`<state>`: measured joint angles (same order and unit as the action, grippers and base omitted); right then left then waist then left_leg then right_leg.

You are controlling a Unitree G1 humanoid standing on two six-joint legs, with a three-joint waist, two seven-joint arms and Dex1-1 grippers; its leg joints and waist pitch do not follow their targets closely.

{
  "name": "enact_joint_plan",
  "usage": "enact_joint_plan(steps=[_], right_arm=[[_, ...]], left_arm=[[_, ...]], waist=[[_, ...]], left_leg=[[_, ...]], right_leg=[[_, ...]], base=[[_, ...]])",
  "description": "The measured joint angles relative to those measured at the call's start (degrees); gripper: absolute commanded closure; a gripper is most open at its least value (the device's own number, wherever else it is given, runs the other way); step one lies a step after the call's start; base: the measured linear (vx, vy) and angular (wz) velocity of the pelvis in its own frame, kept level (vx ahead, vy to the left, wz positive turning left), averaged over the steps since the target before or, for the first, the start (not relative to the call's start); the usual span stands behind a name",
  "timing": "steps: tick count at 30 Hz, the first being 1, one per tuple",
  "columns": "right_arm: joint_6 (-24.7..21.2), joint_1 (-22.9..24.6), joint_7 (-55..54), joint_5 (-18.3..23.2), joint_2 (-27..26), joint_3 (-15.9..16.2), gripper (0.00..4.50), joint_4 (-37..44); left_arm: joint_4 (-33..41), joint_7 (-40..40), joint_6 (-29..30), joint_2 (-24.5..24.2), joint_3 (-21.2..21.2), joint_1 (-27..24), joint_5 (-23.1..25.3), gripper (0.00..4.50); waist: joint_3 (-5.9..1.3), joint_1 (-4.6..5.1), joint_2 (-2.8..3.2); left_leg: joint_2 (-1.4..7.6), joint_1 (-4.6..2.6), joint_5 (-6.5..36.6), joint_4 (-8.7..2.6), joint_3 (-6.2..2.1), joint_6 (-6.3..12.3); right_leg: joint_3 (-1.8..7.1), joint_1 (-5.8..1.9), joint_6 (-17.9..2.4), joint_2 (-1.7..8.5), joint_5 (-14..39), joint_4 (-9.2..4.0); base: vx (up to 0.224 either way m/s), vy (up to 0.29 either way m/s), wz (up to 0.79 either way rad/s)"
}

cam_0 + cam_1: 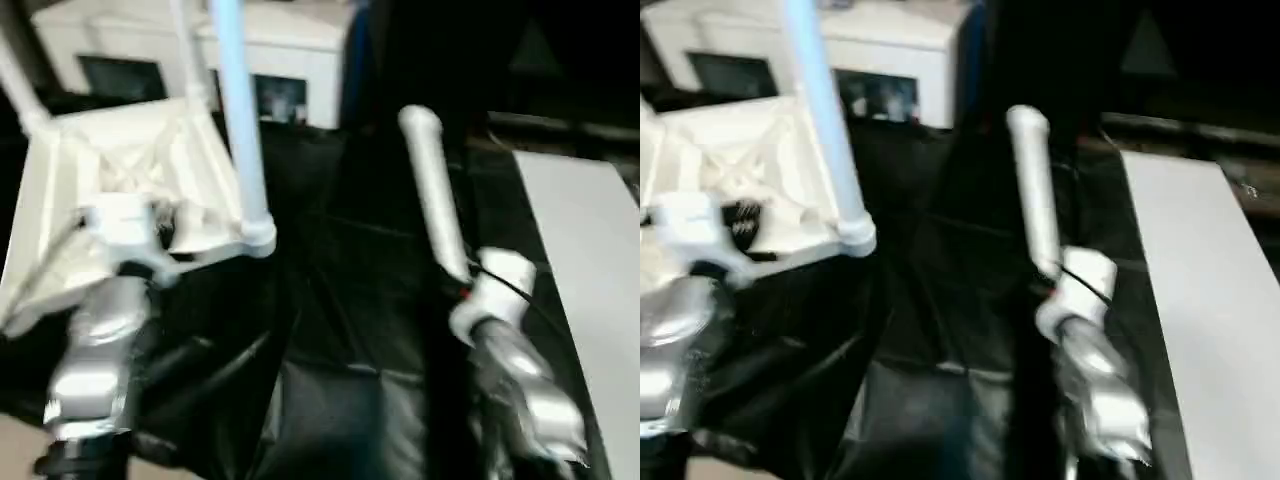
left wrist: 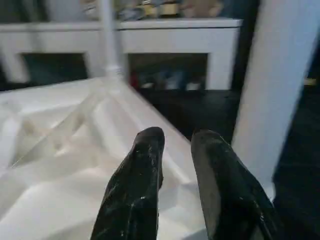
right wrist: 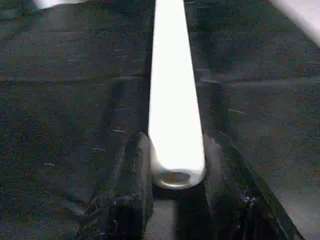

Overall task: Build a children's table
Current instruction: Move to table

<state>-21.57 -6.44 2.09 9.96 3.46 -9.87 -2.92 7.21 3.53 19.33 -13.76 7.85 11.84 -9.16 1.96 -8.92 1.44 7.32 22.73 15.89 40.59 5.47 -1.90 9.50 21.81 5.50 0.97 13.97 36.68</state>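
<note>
Right wrist view is showing the right gripper [image 3: 176,150] with its fingers closing on a loose leg [image 3: 175,90] near its end, so it may be swinging or slipping. The left gripper [image 2: 177,145], fingers slightly apart and holding nothing, is hovering over the upturned table top [image 1: 130,190], whose fitted legs [image 1: 240,120], with the cabinet [image 1: 290,50] behind and the board [image 1: 590,260] alongside, are crowding the approach.

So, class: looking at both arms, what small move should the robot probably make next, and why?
Probably carry the loose leg, clamped in the right gripper, toward the upturned tabletop by the left gripper. Legs already stand in some corners, so this one likely goes to a free corner.
</note>
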Motion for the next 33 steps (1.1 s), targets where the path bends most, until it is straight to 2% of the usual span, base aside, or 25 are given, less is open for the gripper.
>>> enact_joint_plan(steps=[1, 2, 3, 5, 6, 7, 8, 9, 10, 11, 12, 13, 14, 15, 16, 18, 19, 21, 23, 25, 27, 29, 31, 32, 33], right_arm=[[0.3, 0.1, 0.0, -0.5, 0.0, -0.1, 3.33, 0.0], [0.5, 0.0, 0.0, -0.7, -0.2, 0.0, 3.33, 0.0], [0.6, -0.1, 0.0, -0.8, -0.6, 0.5, 3.33, 0.0], [0.7, -0.3, 1.0, -0.8, -0.7, 2.8, 3.33, 0.0], [0.7, -0.3, 1.3, -0.8, -0.5, 3.3, 3.33, 0.0], [0.7, -0.6, 1.7, -0.8, -0.1, 3.6, 3.33, 0.0], [0.7, -1.0, 1.9, -0.8, 0.6, 3.5, 3.33, 0.1], [0.7, -0.9, 2.0, -0.9, 1.4, 3.0, 3.33, -0.1], [0.7, -1.2, 2.0, -1.2, 1.9, 2.5, 3.33, -0.6], [0.7, -1.2, 2.2, -1.2, 2.0, 2.4, 3.33, -0.6], [0.7, -1.2, 2.2, -1.2, 1.9, 2.4, 3.33, -0.6], [0.7, -1.3, 2.3, -1.2, 1.9, 2.4, 3.33, -0.6], [0.7, -1.4, 2.4, -1.3, 1.8, 2.4, 3.33, -0.8], [0.7, -1.3, 2.5, -1.5, 1.2, 2.8, 3.33, -1.1], [0.7, -1.7, 3.0, -1.6, 0.7, 4.2, 3.33, -1.4], [0.7, -2.2, 4.5, -1.6, 0.5, 6.7, 3.33, -1.5], [0.7, -2.7, 4.8, -1.6, 0.5, 7.3, 3.33, -1.5], [0.7, -3.7, 4.8, -1.6, 0.8, 7.3, 3.33, -1.6], [0.7, -3.7, 4.8, -1.6, 1.0, 7.2, 3.33, -1.9], [0.7, -3.5, 5.2, -1.7, 1.1, 7.2, 3.33, -2.3], [0.7, -3.7, 5.6, -1.8, 1.5, 7.2, 3.33, -2.3], [0.9, -4.3, 5.8, -1.8, 2.5, 7.1, 3.33, -2.5], [1.0, -4.5, 5.7, -1.9, 4.2, 6.3, 3.33, -3.1], [1.0, -4.8, 5.3, -2.3, 4.6, 5.5, 3.33, -3.7], [1.0, -4.7, 4.8, -2.7, 4.7, 5.2, 3.33, -4.4]], left_arm=[[-0.4, 0.0, -0.8, -0.1, 0.1, 0.0, 0.2, 3.28], [-0.6, 0.0, -1.3, -0.1, 0.3, -0.1, 0.4, 3.28], [-0.9, 0.0, -1.6, -0.2, 0.5, -0.4, 0.6, 3.28], [-1.5, -0.1, -1.8, -0.2, 1.3, -1.3, 1.1, 3.28], [-1.5, -0.1, -1.9, -0.2, 1.3, -1.5, 1.1, 3.28], [-1.3, -0.2, -2.1, 0.0, 1.2, -2.0, 1.1, 3.28], [-1.2, -0.3, -2.2, 0.4, 1.1, -2.4, 1.1, 3.28], [-1.1, -0.3, -2.2, 1.1, 0.3, -2.4, 1.1, 3.28], [-0.1, -0.3, -2.3, 1.2, 0.1, -3.4, 1.1, 3.28], [0.0, -0.5, -2.3, 1.1, 0.4, -4.2, 1.1, 3.28], [0.0, -0.6, -2.3, 1.1, 0.7, -4.7, 1.1, 3.28], [0.5, -0.7, -2.3, 1.1, 0.7, -4.6, 1.1, 3.28], [1.1, -0.7, -2.4, 1.0, 0.7, -4.5, 1.1, 3.28], [1.4, -0.9, -2.4, 1.0, 1.0, -4.9, 1.2, 3.28], [1.5, -1.4, -2.3, 0.7, 1.9, -5.8, 1.4, 3.28], [1.6, -2.2, -2.3, 0.5, 2.7, -6.4, 2.4, 3.28], [2.4, -2.7, -2.4, 0.4, 2.5, -6.8, 3.6, 3.28], [2.8, -3.3, -2.4, 0.9, 2.4, -7.2, 4.4, 3.28], [3.0, -3.8, -2.3, 1.4, 2.1, -7.2, 4.3, 3.28], [3.4, -4.0, -2.1, 2.0, 2.4, -7.1, 3.9, 3.28], [3.5, -3.7, -1.7, 2.1, 2.1, -7.1, 3.7, 3.28], [3.6, -2.4, -1.5, 2.3, 0.9, -7.3, 3.2, 3.28], [4.9, 0.3, -1.4, 2.2, -1.7, -7.5, 2.7, 3.28], [5.9, 2.2, -1.6, 1.5, -3.2, -7.3, 2.6, 3.28], [6.1, 3.5, -1.6, 0.7, -4.0, -7.2, 2.6, 3.28]], waist=[[0.01, 0.79, -0.02], [0.24, 1.74, -0.68], [0.39, 2.79, -1.28], [0.69, 5.80, -1.53], [0.64, 7.16, -1.94], [0.40, 8.22, -2.78], [0.17, 8.81, -3.78], [0.19, 8.36, -3.53], [0.17, 7.76, -3.29], [0.16, 7.45, -3.40], [0.30, 7.42, -3.74], [0.43, 7.43, -3.08], [0.51, 7.50, -2.43], [0.58, 8.08, -2.70], [0.68, 8.90, -2.52], [0.75, 8.84, -2.41], [0.56, 8.24, -2.72], [0.36, 7.58, -3.07], [0.80, 7.02, -2.25], [0.76, 6.35, -2.33], [0.27, 5.41, -3.53], [0.19, 3.93, -4.59], [0.17, 2.76, -4.17], [0.26, 2.81, -3.42], [0.33, 3.20, -3.47]], left_leg=[[-0.70, -0.55, 0.6, -0.33, 0.77, 0.01], [-1.12, -1.24, 0.4, -0.95, 2.22, 1.28], [-1.39, -1.51, 0.4, -1.27, 3.44, 2.07], [-1.84, -1.53, 0.0, -1.70, 4.75, 3.83], [-2.28, -1.63, -0.7, -2.37, 5.10, 4.93], [-3.04, -1.68, -1.4, -3.28, 6.13, 5.83], [-3.84, -1.31, -1.6, -3.52, 6.39, 6.12], [-3.99, -0.62, -0.9, -2.07, 5.97, 6.57], [-3.96, 1.31, 0.1, 4.36, 1.25, 5.73], [-3.33, 1.55, 0.5, 7.10, -1.47, 3.34], [-2.22, 0.97, 0.6, 6.24, -2.70, 1.02], [0.70, -0.48, 0.2, 1.15, -3.10, 0.15], [1.91, -0.79, -0.4, -0.28, -2.18, -2.69], [1.43, -0.90, -0.6, -0.66, -1.46, -1.77], [0.80, -0.89, -1.3, -1.71, -1.28, -0.47], [0.16, -0.85, -2.3, -2.45, -1.07, 1.20], [-0.30, -0.28, -2.4, -2.46, -0.54, 1.51], [-1.57, 0.50, -3.0, -2.49, 0.02, 2.07], [-1.48, 0.71, -3.6, -2.92, 0.18, 2.18], [-0.92, 1.44, -3.9, -4.03, 0.20, 1.70], [-0.90, 2.25, -4.2, -4.99, 0.60, 1.33], [-0.69, 2.47, -4.0, -5.00, 1.01, 0.94], [-0.03, 1.79, -3.9, -3.85, 0.07, 1.10], [1.01, 1.16, -5.6, -4.39, 0.31, -0.91], [1.39, 1.22, -5.9, -4.69, 0.73, -1.22]], right_leg=[[2.14, -0.06, 1.0, -0.07, -0.7, -0.96], [2.87, 0.39, 1.3, 0.17, -1.0, -1.71], [1.98, 0.82, 0.3, 1.30, -0.6, -1.73], [-6.75, 2.03, -3.9, 4.01, 2.1, 2.10], [-10.55, 1.96, -4.5, 4.24, 2.4, 3.47], [-13.42, 1.31, -4.8, 4.12, 2.4, 3.23], [-12.96, 0.41, -4.7, 3.93, 1.1, 2.38], [-12.60, 0.63, -4.3, 4.53, 0.3, 1.57], [-12.31, 0.80, -3.7, 5.20, -0.8, 0.84], [-12.45, 0.74, -3.0, 6.40, -1.5, 0.39], [-12.92, 0.67, -2.5, 7.59, -2.1, -0.03], [-13.94, 0.54, -1.7, 8.51, -2.8, -0.72], [-14.08, 0.37, -1.6, 8.90, -3.0, -0.95], [-13.21, 0.27, -2.2, 8.69, -2.5, -2.02], [-12.99, 0.27, -5.8, 8.19, 0.1, -1.35], [-13.84, 0.24, -8.1, 5.23, 1.4, 2.06], [-14.18, -0.56, -8.2, 3.00, 1.2, 1.91], [-14.03, -1.62, -7.4, 1.13, 1.0, 0.91], [-13.46, -1.65, -6.8, 1.25, 1.6, 3.18], [-13.30, -1.48, -6.2, 1.50, 2.4, 5.62], [-12.87, -2.49, -6.2, 2.23, 2.6, 2.43], [-13.11, -1.63, -4.4, 2.99, 2.4, 1.38], [-14.03, -1.27, -4.3, 3.52, 2.2, 1.47], [-15.08, -1.06, -4.4, 3.55, 2.2, 1.39], [-15.12, -0.88, -4.5, 3.37, 2.1, 1.15]], base=[[-0.080, 0.245, -0.59], [-0.097, 0.253, -0.50], [-0.097, 0.253, -0.50], [-0.118, 0.213, -0.34], [-0.116, 0.193, -0.19], [-0.089, 0.153, -0.06], [-0.099, 0.145, -0.05], [-0.099, 0.145, -0.05], [-0.088, 0.190, -0.22], [-0.072, 0.243, -0.50], [-0.072, 0.243, -0.50], [-0.089, 0.291, -0.27], [-0.097, 0.294, 0.06], [-0.097, 0.294, 0.06], [-0.094, 0.289, 0.11], [-0.089, 0.275, 0.03], [-0.098, 0.213, 0.01], [-0.106, 0.154, 0.01], [-0.139, 0.100, 0.13], [-0.138, 0.020, 0.17], [-0.093, -0.077, 0.09], [-0.153, -0.147, -0.16], [-0.096, -0.058, -0.32], [0.000, 0.000, 0.00], [0.000, 0.000, 0.00]])
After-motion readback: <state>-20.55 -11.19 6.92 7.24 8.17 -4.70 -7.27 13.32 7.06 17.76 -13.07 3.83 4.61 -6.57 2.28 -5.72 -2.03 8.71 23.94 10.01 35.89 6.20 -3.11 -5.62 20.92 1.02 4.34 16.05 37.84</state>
